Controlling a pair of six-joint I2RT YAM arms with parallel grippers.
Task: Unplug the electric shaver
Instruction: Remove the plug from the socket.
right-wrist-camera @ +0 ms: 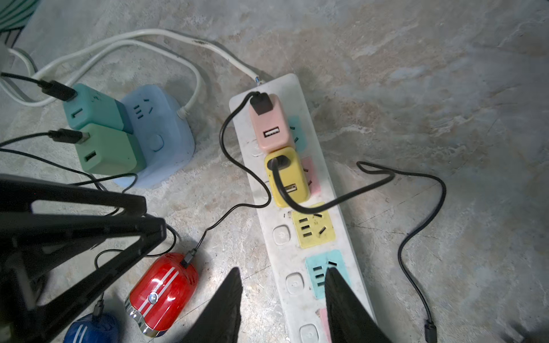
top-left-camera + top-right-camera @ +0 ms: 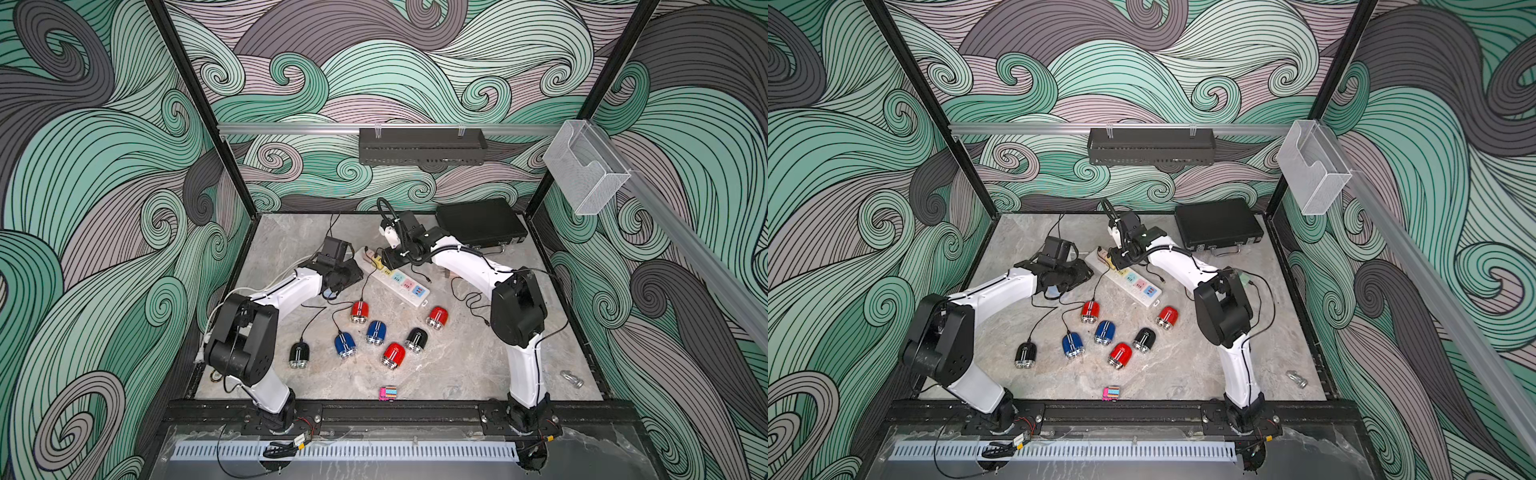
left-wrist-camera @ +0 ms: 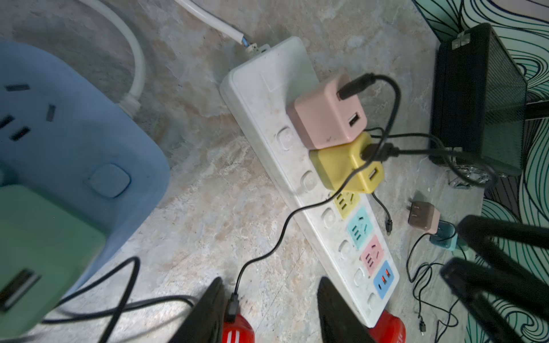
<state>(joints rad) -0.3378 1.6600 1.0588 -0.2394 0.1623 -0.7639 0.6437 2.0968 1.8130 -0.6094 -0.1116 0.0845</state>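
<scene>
1. The table point(image 2: 457, 374) is a grey, marble-look slab with pale brown veins, matt and a little scuffed. Black frame posts stand at its back corners.
2. The walls point(image 2: 104, 166) close it in on three sides and carry a swirling wave print in teal, grey and mauve.
3. A silver rail on the back wall holds a black perforated tray point(image 2: 422, 145). A white wire-mesh box point(image 2: 586, 166) hangs from the rail on the right-hand wall.
4. A black case point(image 2: 482, 224) lies flat in the back right corner of the table.
5. A white power strip point(image 2: 392, 278) lies slantwise on the table, toward the back.
6. The red shaver point(image 1: 163, 294) lies on the table just beside the strip, on its near side. Its black cable point(image 1: 221, 133) runs to a pink adapter point(image 1: 269, 124) seated near the strip's far end — plugged in at both ends.
7. The left gripper point(image 3: 271, 282) sits low near the red shaver with its jaws partly apart. In the left wrist view the cable shows in the gap, but I cannot tell whether it is touched; nothing is visibly clamped.
8. The right gripper point(image 1: 282, 276) hangs over the strip — jaws apart, holding nothing.
</scene>
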